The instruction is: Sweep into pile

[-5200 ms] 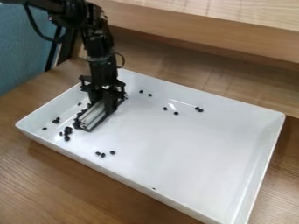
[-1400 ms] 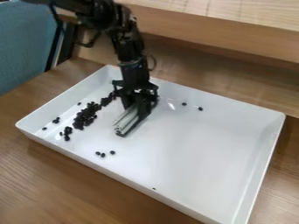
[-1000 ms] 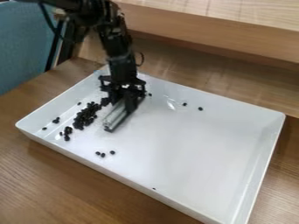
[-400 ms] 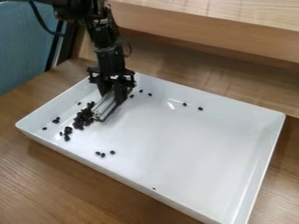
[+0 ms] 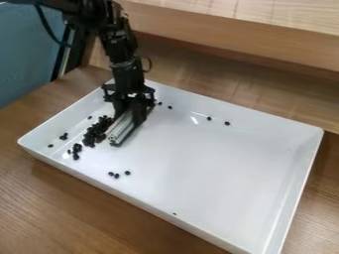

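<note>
My gripper (image 5: 130,108) hangs down into the left part of the white tray (image 5: 218,168), shut on a grey ribbed bar (image 5: 121,128) whose lower end rests at the tray floor. Just left of the bar lies a dense heap of small black pieces (image 5: 96,132); its upper part is partly hidden by the gripper. A smaller clump (image 5: 77,148) sits below and left of the heap. Loose pieces (image 5: 116,175) lie toward the near side, and others (image 5: 227,123) are scattered near the tray's far wall.
The tray's raised rim (image 5: 317,141) surrounds the pieces. It stands on a wooden table (image 5: 39,198), with a wooden ledge (image 5: 245,44) behind it. A blue surface (image 5: 27,59) is at the upper left.
Over the last second my gripper and the bar have moved right, away from the heap, ending slightly nearer the camera. Two pieces near the far wall have shifted since the earliest frame.
</note>
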You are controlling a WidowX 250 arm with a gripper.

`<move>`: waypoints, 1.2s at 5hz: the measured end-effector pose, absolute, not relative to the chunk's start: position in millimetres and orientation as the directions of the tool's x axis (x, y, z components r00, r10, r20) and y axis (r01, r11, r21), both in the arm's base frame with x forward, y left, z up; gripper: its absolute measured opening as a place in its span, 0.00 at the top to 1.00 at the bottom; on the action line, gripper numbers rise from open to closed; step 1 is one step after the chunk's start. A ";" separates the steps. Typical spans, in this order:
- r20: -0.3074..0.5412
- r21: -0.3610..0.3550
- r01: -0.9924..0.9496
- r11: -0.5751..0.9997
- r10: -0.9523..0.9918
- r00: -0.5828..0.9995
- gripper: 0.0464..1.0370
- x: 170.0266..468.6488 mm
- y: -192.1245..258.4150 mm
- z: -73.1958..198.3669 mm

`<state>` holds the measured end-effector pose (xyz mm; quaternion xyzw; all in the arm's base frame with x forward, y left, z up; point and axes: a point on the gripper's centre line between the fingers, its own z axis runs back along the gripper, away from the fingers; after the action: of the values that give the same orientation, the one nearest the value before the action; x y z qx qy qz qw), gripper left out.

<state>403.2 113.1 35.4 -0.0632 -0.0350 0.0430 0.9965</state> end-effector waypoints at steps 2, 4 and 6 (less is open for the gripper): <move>0.027 -0.112 0.060 0.992 -0.057 0.998 0.26 400.5 70.6 34.3; -0.010 -0.109 0.052 0.993 -0.053 0.999 0.04 396.0 62.1 52.6; 0.056 -0.100 0.125 0.987 -0.120 0.991 0.04 394.9 45.0 108.6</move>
<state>394.9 45.0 108.6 -0.0518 -0.0248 -0.0616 0.9964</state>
